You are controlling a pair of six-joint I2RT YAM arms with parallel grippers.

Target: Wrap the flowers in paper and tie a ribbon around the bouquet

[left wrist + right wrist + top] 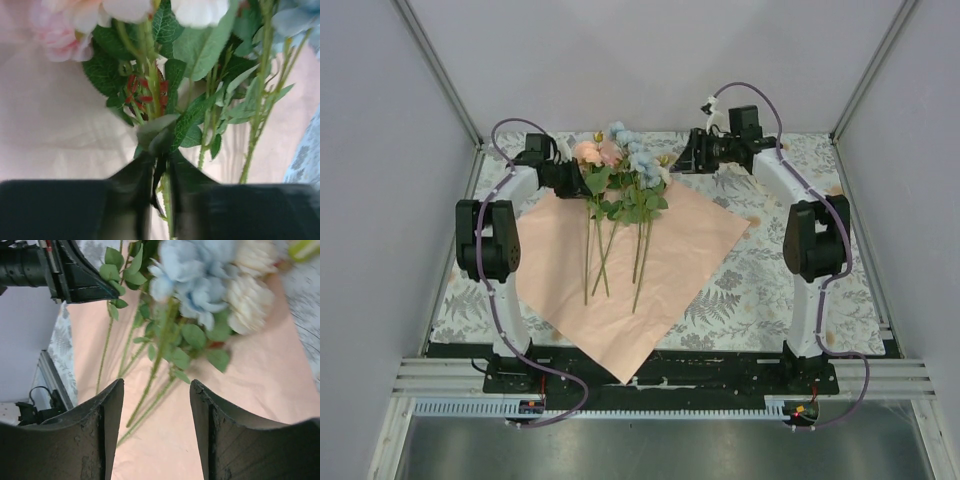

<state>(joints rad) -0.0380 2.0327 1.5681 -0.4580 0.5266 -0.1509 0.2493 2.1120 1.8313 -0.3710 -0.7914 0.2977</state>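
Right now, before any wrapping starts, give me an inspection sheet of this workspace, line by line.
Surface: table under a floral-print tablecloth, lying flat.
Job's things: pink paper spread flat, one corner toward the arms; flowers lying on it, blooms at the far side, not wrapped yet; ribbon: nothing seen.
Clutter: nothing seen.
Grippers: left gripper shut on the flowers at a leafy stem; right gripper open beside the blooms, holding nothing.
Cables: purple cables run along both arms and loop at the bases.
Surroundings: plain grey walls; metal frame rails at the near edge.
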